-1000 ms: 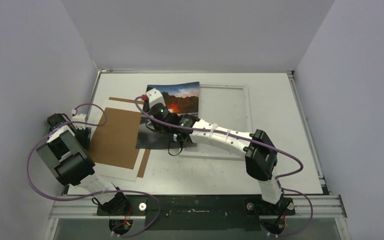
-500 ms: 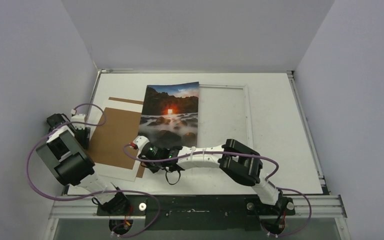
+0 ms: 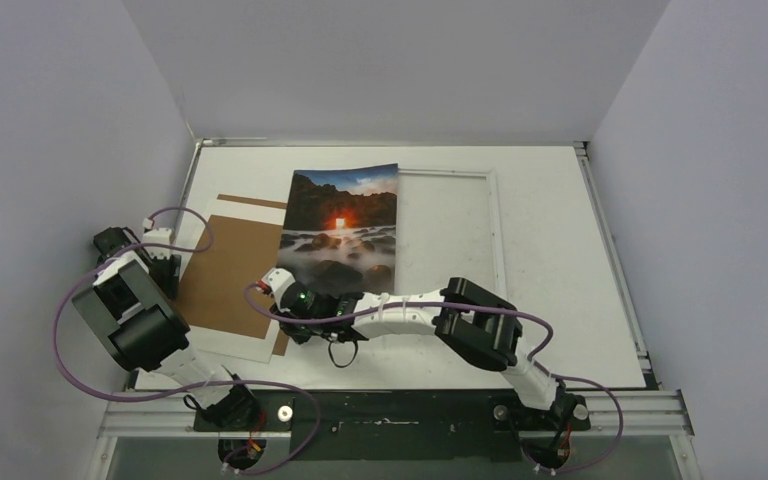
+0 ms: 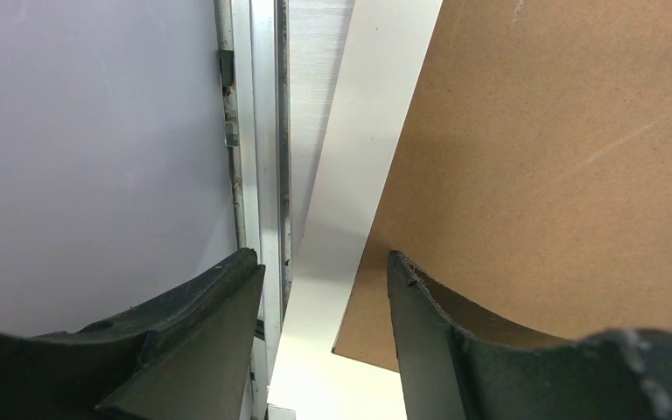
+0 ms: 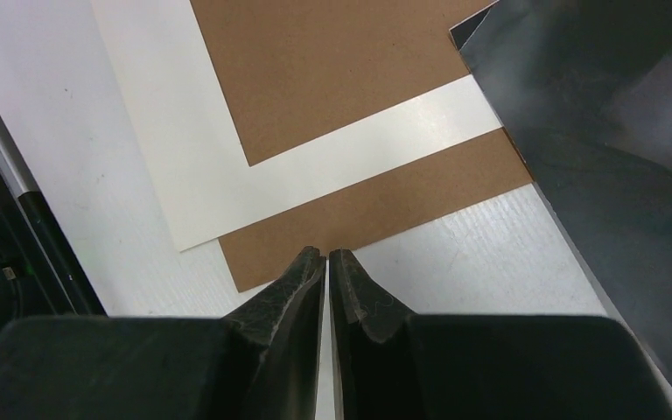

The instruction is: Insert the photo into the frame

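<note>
The photo (image 3: 340, 225), with dark mountains and an orange glow, lies flat, its right part over the left side of the thin white frame (image 3: 497, 240). My right gripper (image 3: 280, 287) is low at the photo's near-left corner, over the table beside a brown board's corner. In the right wrist view its jaws (image 5: 326, 255) are shut with nothing between them, and the photo's dark corner (image 5: 595, 131) fills the upper right. My left gripper (image 3: 167, 268) rests at the far left, open (image 4: 324, 267), over the edge of the brown board (image 4: 560, 157).
A brown backing board (image 3: 230, 272) lies on a white sheet (image 3: 245, 345) left of the photo, with a second brown board (image 5: 385, 206) showing under the sheet. A metal rail (image 4: 258, 131) and the side wall stand close to the left gripper.
My right arm has pulled back from above the photo's middle to its near-left corner, uncovering the photo. Its jaws have closed. The left arm has not moved.
</note>
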You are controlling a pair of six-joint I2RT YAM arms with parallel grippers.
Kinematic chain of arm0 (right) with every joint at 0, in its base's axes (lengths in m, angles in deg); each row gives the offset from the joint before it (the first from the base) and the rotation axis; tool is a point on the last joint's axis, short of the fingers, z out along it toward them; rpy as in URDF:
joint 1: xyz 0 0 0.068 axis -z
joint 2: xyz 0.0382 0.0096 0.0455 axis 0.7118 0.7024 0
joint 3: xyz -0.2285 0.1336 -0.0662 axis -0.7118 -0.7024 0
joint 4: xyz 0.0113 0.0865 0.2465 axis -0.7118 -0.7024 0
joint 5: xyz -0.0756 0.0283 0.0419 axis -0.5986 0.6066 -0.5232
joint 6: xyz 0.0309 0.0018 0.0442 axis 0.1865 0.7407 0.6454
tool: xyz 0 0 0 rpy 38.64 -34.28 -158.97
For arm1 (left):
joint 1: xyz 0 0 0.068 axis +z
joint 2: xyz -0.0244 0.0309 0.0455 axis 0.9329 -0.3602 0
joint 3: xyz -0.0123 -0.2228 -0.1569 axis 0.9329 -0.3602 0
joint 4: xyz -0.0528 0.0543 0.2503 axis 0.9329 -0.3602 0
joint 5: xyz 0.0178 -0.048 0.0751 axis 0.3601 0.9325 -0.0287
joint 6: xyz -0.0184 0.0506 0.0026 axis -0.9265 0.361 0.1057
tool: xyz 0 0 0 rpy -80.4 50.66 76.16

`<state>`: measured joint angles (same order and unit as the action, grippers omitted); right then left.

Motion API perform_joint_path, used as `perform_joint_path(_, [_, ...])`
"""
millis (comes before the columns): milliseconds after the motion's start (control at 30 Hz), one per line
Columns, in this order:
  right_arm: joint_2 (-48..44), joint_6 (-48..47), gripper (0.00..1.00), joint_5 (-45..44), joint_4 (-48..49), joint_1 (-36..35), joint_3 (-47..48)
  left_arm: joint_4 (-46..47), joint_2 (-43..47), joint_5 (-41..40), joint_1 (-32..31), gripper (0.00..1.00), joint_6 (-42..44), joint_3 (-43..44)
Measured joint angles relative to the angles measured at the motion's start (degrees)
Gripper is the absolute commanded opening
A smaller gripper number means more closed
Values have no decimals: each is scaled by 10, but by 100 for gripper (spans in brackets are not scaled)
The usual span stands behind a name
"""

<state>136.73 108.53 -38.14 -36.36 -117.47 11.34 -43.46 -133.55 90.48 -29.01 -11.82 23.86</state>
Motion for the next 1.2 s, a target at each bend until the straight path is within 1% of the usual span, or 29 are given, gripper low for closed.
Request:
perform_joint_path(267, [28, 4, 7, 2, 7, 0, 2, 0, 0, 1, 0, 52, 4, 0])
perform_joint_path(1200, [28, -12, 7, 12, 28, -4, -2, 0, 0, -2, -2, 51, 22, 0])
